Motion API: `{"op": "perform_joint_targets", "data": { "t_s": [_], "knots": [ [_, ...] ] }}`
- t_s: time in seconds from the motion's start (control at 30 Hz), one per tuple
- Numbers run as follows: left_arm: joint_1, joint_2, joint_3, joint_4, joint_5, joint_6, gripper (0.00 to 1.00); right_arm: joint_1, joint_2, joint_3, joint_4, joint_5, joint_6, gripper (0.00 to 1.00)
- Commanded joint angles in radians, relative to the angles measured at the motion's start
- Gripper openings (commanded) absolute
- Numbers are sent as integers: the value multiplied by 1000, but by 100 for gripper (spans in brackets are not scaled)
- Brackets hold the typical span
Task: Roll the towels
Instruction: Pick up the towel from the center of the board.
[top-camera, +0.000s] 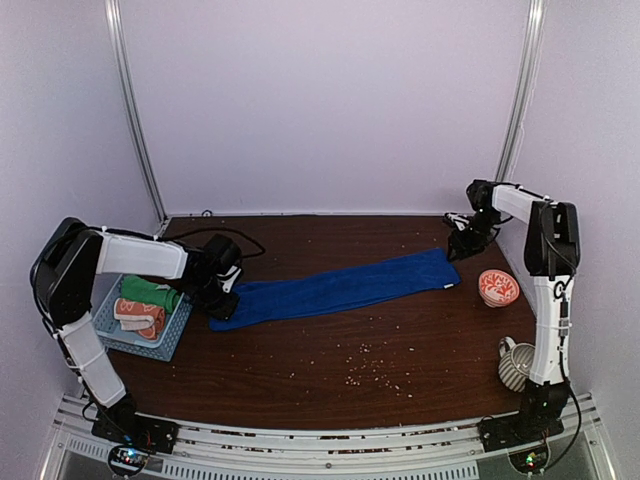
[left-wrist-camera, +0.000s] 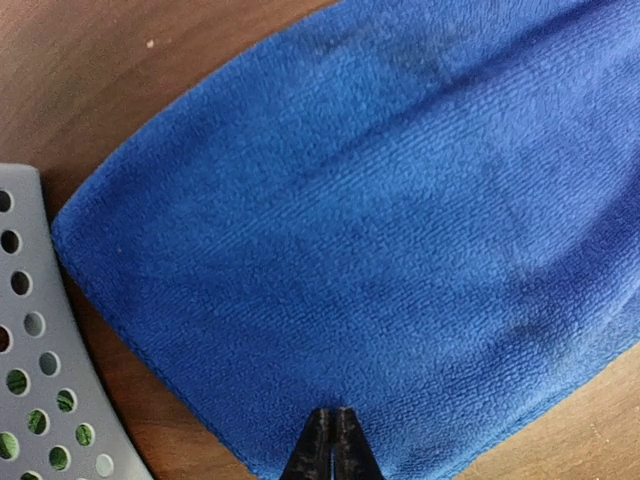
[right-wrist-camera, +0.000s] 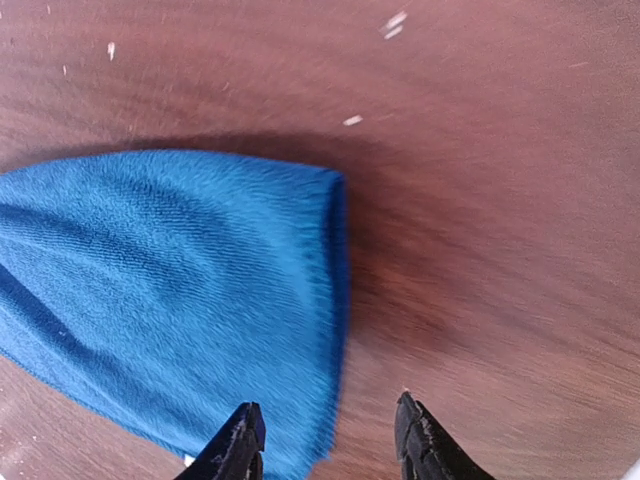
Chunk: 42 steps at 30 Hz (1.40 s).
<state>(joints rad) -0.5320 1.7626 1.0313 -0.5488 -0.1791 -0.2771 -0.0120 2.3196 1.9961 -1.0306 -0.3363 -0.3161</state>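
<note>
End of blue towel (right-wrist-camera: 170, 290) on brown table (right-wrist-camera: 500, 200), scattered white crumbs (right-wrist-camera: 352, 120), jaws parted astride the towel's corner.

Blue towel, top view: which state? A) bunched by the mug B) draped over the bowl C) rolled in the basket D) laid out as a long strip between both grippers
D: the blue towel lies unrolled across the table, left gripper at one end, right gripper at the other.
</note>
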Motion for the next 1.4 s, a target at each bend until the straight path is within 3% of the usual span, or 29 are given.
{"op": "perform_joint_targets", "data": {
  "t_s": [0.0,0.23,0.4,0.53,0.9,1.13,1.37],
  "knots": [
    [-1,30,-25,12,5,-34,3,10,57,25,-40,-57,14,46],
    [-1,81,-45,-1,10,-32,2,14,119,32,-40,-66,15,44],
    [-1,80,-40,-1,7,-28,1,26,133,18,-54,-124,-2,32],
    [0,71,-39,7,-7,-31,1,52,126,-5,-37,-129,-4,30],
    [-3,45,-41,6,-30,-38,1,103,134,-36,6,5,33,27],
    [-3,31,-30,5,-47,-41,2,108,105,-59,37,138,61,2],
    [-23,-11,-3,35,-11,13,8,10,23,31,29,102,55,0]
  ]
}}
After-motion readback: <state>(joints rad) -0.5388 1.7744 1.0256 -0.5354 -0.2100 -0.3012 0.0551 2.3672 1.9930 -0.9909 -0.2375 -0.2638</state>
